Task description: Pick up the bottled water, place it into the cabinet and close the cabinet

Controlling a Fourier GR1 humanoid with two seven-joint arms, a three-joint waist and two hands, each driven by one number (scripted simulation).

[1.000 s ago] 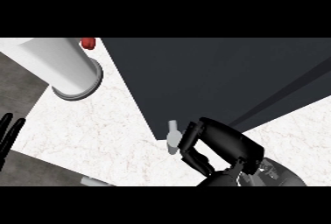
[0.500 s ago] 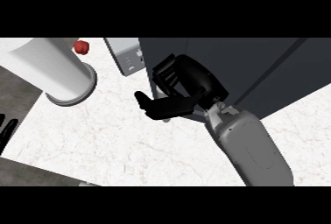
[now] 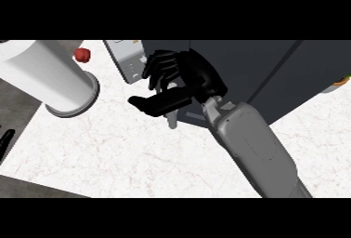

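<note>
step: closing the cabinet [image 3: 260, 69], I guess
right hand [image 3: 184, 80]: at cabinet front, 12 o'clock; grip, can't tell
next: push it shut

We find no text, brand, number or sign that can be read anywhere. A pale panel [image 3: 125, 60] beside the dark cabinet [image 3: 274, 69] carries a few small marks. We cannot make them out as letters.
</note>
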